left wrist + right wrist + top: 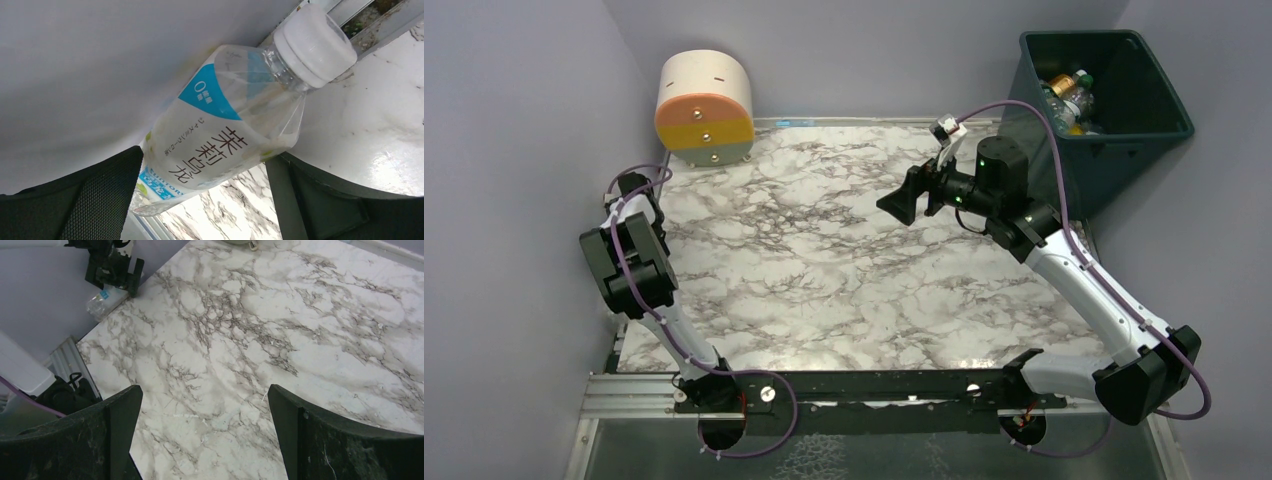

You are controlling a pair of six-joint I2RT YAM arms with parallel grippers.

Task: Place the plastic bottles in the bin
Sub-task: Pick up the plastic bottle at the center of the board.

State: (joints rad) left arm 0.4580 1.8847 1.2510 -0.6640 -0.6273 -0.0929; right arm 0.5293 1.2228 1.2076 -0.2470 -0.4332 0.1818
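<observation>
The left hand (204,165) holds its two dark fingers open around a bottle, at the left edge of the worktop (250,315) and close against the pale wall (100,60). The bottle is clear plastic and looks empty, its thin body creased. It has a wide white cap (315,42) and a white label (210,150) with a blue upper band, a small blue strip at the lower end and dark Japanese characters running along its length. In the left wrist view it lies tilted, cap up and to the right.

The right hand (204,395) hangs over the bare marble with its fingers spread wide and nothing between them.

The dark green bin (1114,170) stands off the far right corner, with other bottles (1067,95) inside it
</observation>
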